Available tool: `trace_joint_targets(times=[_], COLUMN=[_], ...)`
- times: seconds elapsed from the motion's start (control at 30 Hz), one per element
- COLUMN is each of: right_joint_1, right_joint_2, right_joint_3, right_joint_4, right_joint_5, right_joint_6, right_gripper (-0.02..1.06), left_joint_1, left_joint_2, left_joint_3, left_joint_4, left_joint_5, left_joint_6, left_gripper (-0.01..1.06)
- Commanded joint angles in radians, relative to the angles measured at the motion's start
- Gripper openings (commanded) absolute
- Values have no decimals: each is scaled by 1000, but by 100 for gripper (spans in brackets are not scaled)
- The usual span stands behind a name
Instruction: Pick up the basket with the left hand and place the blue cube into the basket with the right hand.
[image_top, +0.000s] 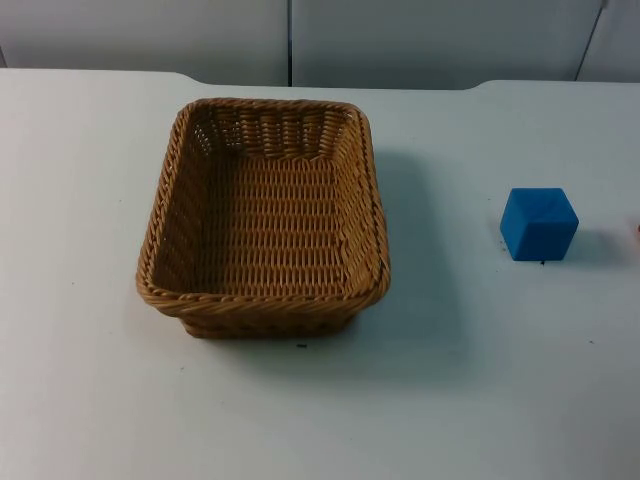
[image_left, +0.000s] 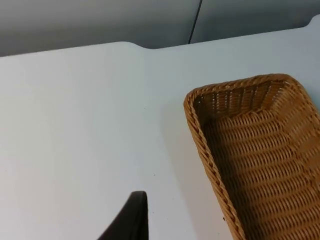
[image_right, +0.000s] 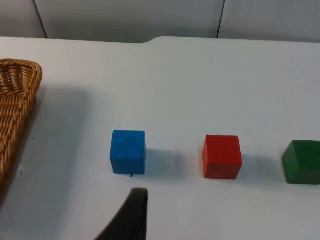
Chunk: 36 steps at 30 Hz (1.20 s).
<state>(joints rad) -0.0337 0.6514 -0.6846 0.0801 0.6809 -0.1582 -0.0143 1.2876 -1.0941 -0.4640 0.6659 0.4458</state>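
The wicker basket (image_top: 265, 215) sits on the white table (image_top: 90, 380) a little toward 9 o'clock of the middle in the top view, and nothing lies inside it. It is rectangular with rounded corners, woven of tan strands, with a thick braided rim and a more open weave along its far wall.

The blue cube (image_top: 539, 224) rests on the table at about 3 o'clock from the basket, well apart from it. In the right wrist view the blue cube (image_right: 128, 152) stands in a row with a red cube (image_right: 222, 156) and a green cube (image_right: 302, 162), each separated from the next by bare table; the green one is cut off by the picture's edge. All three look like smooth painted blocks.

Of the left gripper (image_left: 131, 220), one black fingertip shows, above the table beside the basket (image_left: 260, 160), so whether its jaws are spread or closed cannot be told. The right gripper (image_right: 131, 217) likewise shows a single fingertip, just near the blue cube; its jaw state cannot be told either. Neither fingertip touches anything.
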Motion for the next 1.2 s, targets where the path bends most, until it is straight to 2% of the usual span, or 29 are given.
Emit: trace_joint_targets(times=[0.0,0.17,0.53,0.87,1.03,1.17], right_joint_1=[-6,-6,-6,-6,-6,-6], right_joint_2=[4,4,4,4,4,4], right_joint_3=[-7,-7,-7,-7,-7,-7], right_joint_4=[2,6,6,27,29,29], right_joint_5=[-12,-12,-12,-8,-6,-6], right_joint_6=[-7,-7,-7,-7,-7,-5], right_gripper=[104,104,104,104,104,104], left_joint_1=[-5,-5,-12,-83,-89,-95], left_joint_2=[106,223,486,685,802,842], left_joint_3=[-46,-59,-61,-212,-319,-346], left_joint_4=[-63,-182,-268,-269,-267,-270], left_joint_5=[20,21,6,28,108,120], left_joint_6=[54,168,213,219,217,217], left_gripper=[105,105,105,105,105,105])
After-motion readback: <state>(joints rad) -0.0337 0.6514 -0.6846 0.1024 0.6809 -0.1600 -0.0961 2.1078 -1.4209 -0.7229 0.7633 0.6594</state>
